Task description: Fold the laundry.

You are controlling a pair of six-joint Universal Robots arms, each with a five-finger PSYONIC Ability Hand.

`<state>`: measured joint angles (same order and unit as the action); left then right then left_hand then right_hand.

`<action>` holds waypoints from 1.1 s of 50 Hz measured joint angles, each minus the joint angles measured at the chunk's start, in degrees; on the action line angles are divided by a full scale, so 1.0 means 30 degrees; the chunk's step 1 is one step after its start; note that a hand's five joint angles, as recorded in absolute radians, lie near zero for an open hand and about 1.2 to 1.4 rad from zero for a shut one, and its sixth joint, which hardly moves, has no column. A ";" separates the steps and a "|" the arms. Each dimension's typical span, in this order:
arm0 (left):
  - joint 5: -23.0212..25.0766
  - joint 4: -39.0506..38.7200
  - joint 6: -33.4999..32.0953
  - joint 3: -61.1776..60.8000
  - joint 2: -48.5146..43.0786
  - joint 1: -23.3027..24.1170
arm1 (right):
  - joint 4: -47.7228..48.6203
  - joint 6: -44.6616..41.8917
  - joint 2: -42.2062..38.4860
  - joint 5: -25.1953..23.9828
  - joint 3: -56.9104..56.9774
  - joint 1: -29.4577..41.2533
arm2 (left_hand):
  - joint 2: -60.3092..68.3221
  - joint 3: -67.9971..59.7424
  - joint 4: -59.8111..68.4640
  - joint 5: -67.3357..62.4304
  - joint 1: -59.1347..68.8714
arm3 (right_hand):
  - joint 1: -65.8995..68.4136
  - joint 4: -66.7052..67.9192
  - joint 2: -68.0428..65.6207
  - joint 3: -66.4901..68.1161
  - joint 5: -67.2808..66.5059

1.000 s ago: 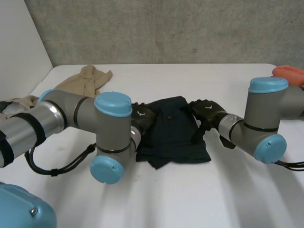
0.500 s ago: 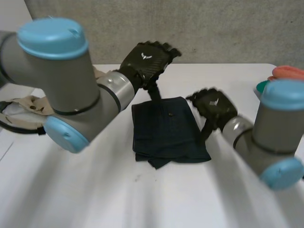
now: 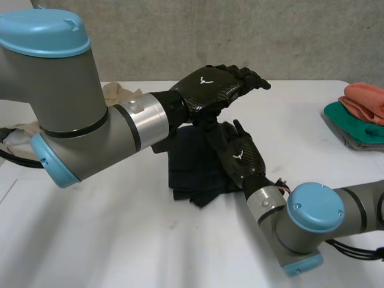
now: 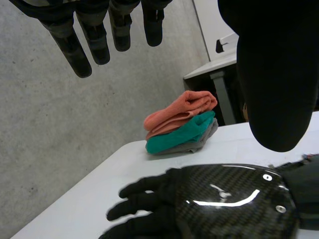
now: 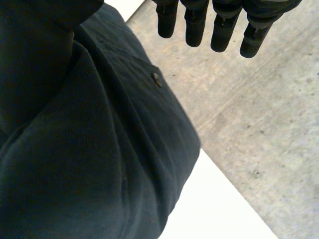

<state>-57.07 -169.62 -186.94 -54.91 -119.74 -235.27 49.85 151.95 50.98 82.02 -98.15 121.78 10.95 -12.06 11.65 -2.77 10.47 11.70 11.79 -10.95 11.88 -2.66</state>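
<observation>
Left hand has lifted clear, fingers straight, empty; right hand now is at the edge of the folded dark garment mid-frame. I judge this fold finished.

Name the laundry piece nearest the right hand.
The dark navy garment by the right hand; the tan cloth and the orange-topped stack lie farther off.

No words, numbers or labels can be read.

The one sign is a small white V-shaped emblem, without letters, on the back of the left hand. The same mark sits on the back of the right hand, also seen from the left wrist.
</observation>
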 measured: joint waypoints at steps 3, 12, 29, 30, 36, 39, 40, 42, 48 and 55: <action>-0.0033 -0.0044 -0.0015 -0.0081 -0.0012 0.0000 | -0.0528 -0.0180 -0.0369 0.0051 0.0933 -0.0026 | 0.0000 0.0000 -0.0002 0.0000 0.0000 | 0.0394 0.0337 -0.0398 0.0327 -0.0270; -0.0028 -0.0142 -0.0042 -0.0433 -0.0014 -0.0037 | -0.3369 -0.0171 -0.1553 0.0087 0.3779 -0.0066 | 0.0000 0.0000 -0.0002 0.0000 -0.0003 | 1.3913 1.5371 -1.5761 1.5326 -1.3692; -0.0434 -0.1159 0.0031 -0.0552 0.0988 -0.0364 | -0.5267 0.0699 -0.0338 -0.0137 0.7103 -0.0845 | 0.0000 -0.0002 -0.0002 0.0000 0.0003 | 1.5874 1.8873 -1.8329 1.8125 -1.6800; -0.0555 -0.1375 0.0055 -0.0541 0.1181 -0.0398 | -0.5006 0.0961 -0.0069 -0.0175 0.7332 -0.1160 | 0.0000 0.0000 0.0000 0.0000 0.0003 | 1.5934 1.8876 -1.8329 1.8125 -1.6875; -0.1072 -0.2148 0.0115 -0.0481 0.1989 -0.0496 | -0.2934 0.2570 0.1188 -0.0193 0.8461 -0.3047 | 0.0000 0.0000 -0.0002 0.0000 0.0003 | 1.6329 1.8923 -1.8329 1.8125 -1.7000; -0.1215 -0.2371 0.0130 -0.0419 0.2269 -0.0509 | -0.1944 0.3423 0.1638 -0.0151 0.9161 -0.4378 | 0.0000 0.0000 0.0000 0.0000 0.0003 | 1.6334 1.8923 -1.8329 1.8137 -1.7164; -0.1227 -0.2390 0.0132 -0.0410 0.2293 -0.0510 | -0.1828 0.3545 0.1695 -0.0151 0.9288 -0.4622 | 0.0000 0.0000 0.0000 0.0000 0.0003 | 1.6334 1.8923 -1.8329 1.8157 -1.7165; -0.1273 -0.2471 0.0136 -0.0357 0.2398 -0.0495 | -0.1405 0.4048 0.1885 -0.0152 0.9936 -0.5936 | 0.0000 0.0000 0.0002 0.0000 0.0003 | 1.6334 1.8923 -1.8329 1.8178 -1.7165; -0.1272 -0.2493 0.0142 -0.0351 0.2445 -0.0413 | -0.1068 0.4636 0.1671 -0.0384 1.1569 -0.9192 | 0.0000 -0.0003 0.0000 0.0000 0.0003 | 1.6334 1.8926 -1.8328 1.8232 -1.7176; -0.1250 -0.2469 0.0140 -0.0482 0.2401 -0.0284 | -0.1201 0.5654 -0.0568 -0.1946 1.3575 -1.2953 | 0.0000 0.0000 0.0000 0.0000 0.0003 | 1.6334 1.8928 -1.8329 1.8323 -1.7331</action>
<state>-60.82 -177.02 -186.52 -56.36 -112.54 -236.12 46.24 168.91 49.27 76.18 -57.42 82.93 10.95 -12.06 11.65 -2.77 10.48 60.70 68.58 -65.93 66.85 -54.65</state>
